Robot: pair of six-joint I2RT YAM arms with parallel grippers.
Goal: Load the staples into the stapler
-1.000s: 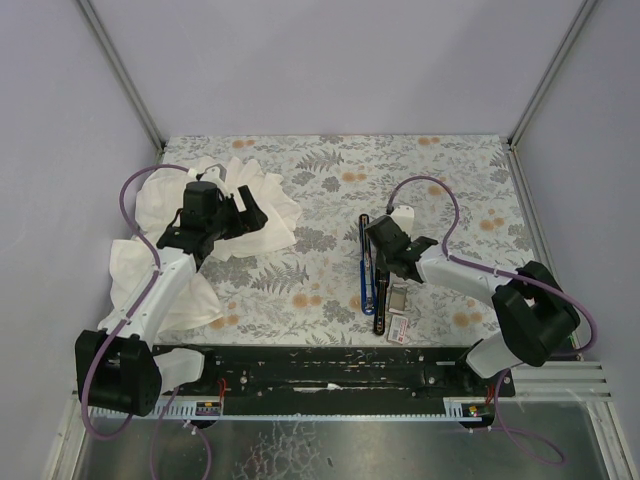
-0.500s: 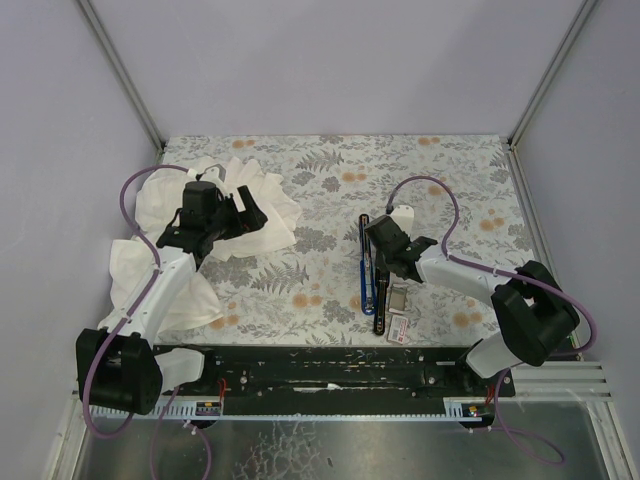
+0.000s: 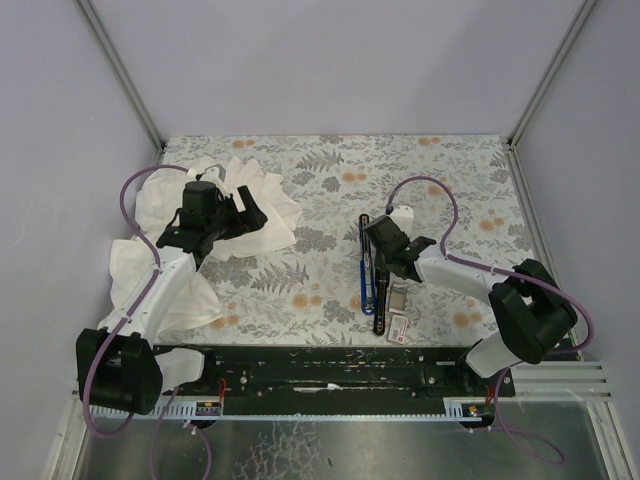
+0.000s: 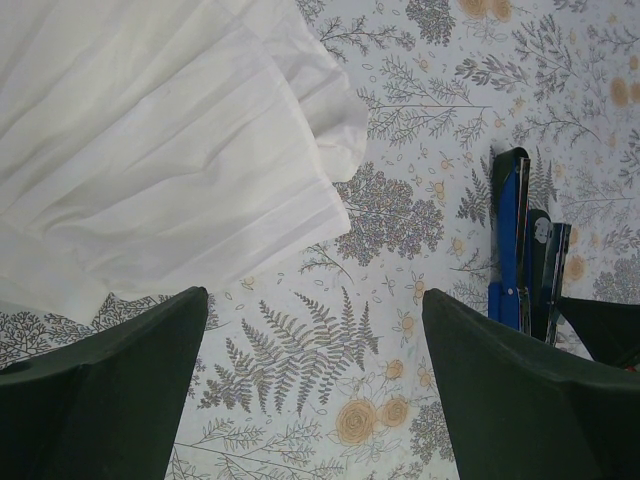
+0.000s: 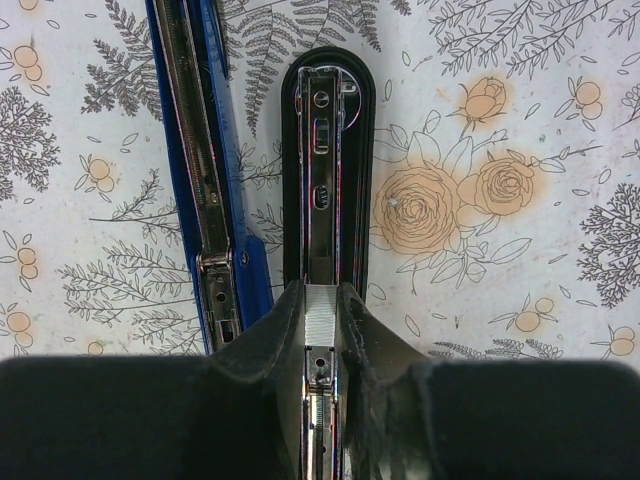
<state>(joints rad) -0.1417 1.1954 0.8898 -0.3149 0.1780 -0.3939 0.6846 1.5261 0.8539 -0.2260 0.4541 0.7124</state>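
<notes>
The stapler lies opened flat on the floral table, its blue arm beside its black base. In the right wrist view the blue arm lies left of the black base with its metal channel. My right gripper is shut on a short silvery strip of staples, held in line with the channel, right at it. It shows in the top view over the stapler. A tiny white box with a red label lies by the stapler's near end. My left gripper is open and empty.
A large white cloth covers the left of the table, under my left arm; it fills the upper left of the left wrist view. A second small box lies right of the stapler. Walls close in the back and sides.
</notes>
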